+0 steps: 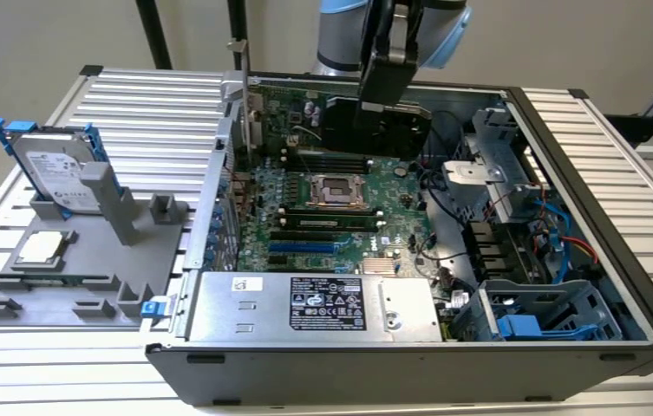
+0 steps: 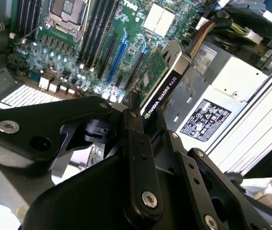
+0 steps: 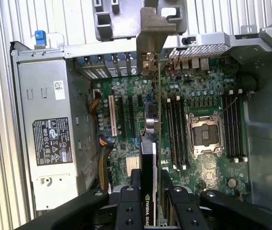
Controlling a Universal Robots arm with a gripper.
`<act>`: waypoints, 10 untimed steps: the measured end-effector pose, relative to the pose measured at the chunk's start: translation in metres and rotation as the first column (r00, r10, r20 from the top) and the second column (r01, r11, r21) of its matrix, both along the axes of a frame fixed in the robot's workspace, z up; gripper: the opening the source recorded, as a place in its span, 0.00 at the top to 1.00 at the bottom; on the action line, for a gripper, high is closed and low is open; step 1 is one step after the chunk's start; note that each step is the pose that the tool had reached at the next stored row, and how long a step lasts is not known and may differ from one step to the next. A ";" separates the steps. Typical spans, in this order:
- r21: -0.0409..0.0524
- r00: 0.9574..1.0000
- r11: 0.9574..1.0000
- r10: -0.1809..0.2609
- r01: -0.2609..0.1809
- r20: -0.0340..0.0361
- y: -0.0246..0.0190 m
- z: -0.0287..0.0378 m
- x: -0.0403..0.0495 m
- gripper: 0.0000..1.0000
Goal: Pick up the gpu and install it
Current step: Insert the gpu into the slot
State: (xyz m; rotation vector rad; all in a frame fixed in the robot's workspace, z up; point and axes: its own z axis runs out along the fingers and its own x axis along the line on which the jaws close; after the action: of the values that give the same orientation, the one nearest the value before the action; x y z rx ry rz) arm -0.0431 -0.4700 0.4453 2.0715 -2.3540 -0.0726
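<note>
Gpu hangs at 6 o'clock from the gripper in the exterior view, clamped edge-on between its 2 fingers, above the motherboard inside the case.

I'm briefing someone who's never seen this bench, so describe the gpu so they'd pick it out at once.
Find the open computer case and its green motherboard. Over that the gripper holds the gpu on edge. Unlike the silver hard drive standing outside the case, it is a thin card, green one face, black cooler the other, silver bracket at one end.
</note>
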 end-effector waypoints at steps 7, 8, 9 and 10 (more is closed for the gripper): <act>-0.001 1.000 1.000 0.000 0.000 0.000 0.0000 -0.0059 0.0000 1.00; -0.001 1.000 1.000 0.000 0.000 0.000 0.0000 -0.0067 0.0000 1.00; -0.001 1.000 1.000 0.000 0.000 0.000 0.0000 -0.0076 0.0000 1.00; -0.001 1.000 1.000 0.000 0.000 0.000 0.0000 -0.0085 0.0000 1.00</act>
State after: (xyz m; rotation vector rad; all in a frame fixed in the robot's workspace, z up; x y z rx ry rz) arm -0.0431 -0.4701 0.4368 2.0710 -2.3534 -0.0715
